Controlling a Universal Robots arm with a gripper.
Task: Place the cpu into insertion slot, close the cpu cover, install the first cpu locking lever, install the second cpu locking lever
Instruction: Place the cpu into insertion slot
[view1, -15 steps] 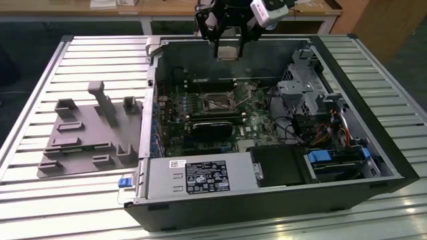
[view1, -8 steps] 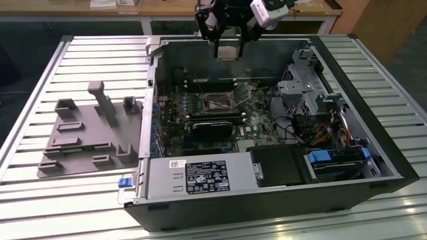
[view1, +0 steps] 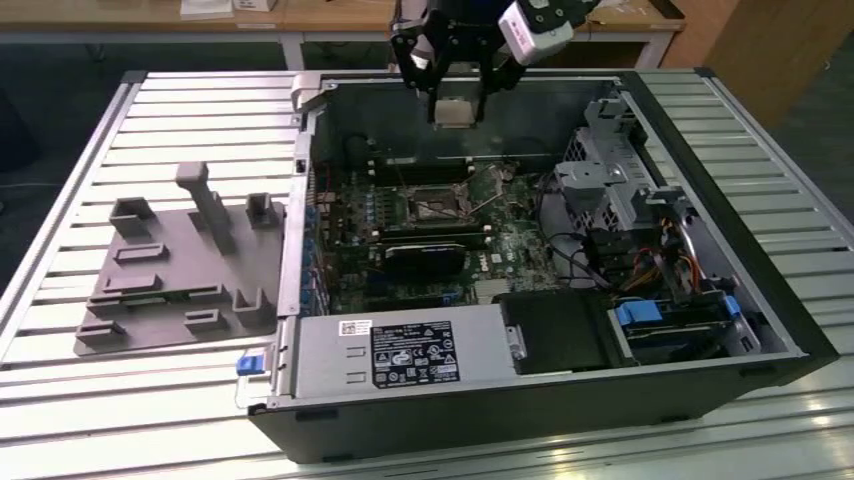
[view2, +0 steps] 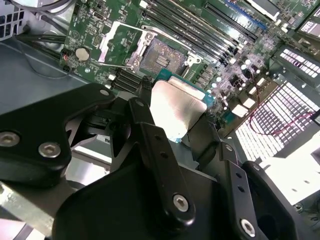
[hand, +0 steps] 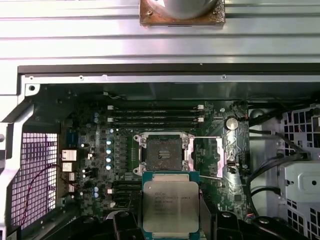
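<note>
**Chip held aloft, socket bare**

Nearest in the exterior view, the slatted metal table (view1: 80, 420) carries an open computer case (view1: 561, 400). A grey moulded fixture (view1: 174, 270) lies beside it on the exterior view's left. Inside the case's near wall sits a grey power supply (view1: 400, 355) with a label on top. Beyond that, a black card (view1: 434, 255) lies across the green motherboard (view1: 354, 250).

Further back on the board is the insertion slot (view1: 430, 207), a dark square socket with a metal rim and nothing seated in it. The first wrist view shows its pin field bare (hand: 162, 152). The cpu cover (hand: 212, 155) is swung open and stands tilted up just beside the socket, clear of the opening. The second wrist view shows the same frame (view2: 117, 45) next to the slot (view2: 162, 54). Long memory slots (hand: 155, 115) run along the slot's other side.

Farthest, at the top middle of the exterior view, the gripper (view1: 454, 105) hangs over the case's far wall, well above the board. Its black fingers (view2: 145, 120) are clamped on opposite edges of the cpu (view2: 175, 105). The metal top of the cpu (hand: 171, 207) faces the first wrist camera. The chip (view1: 454, 112) lines up roughly with the socket but is well apart from it.
</note>
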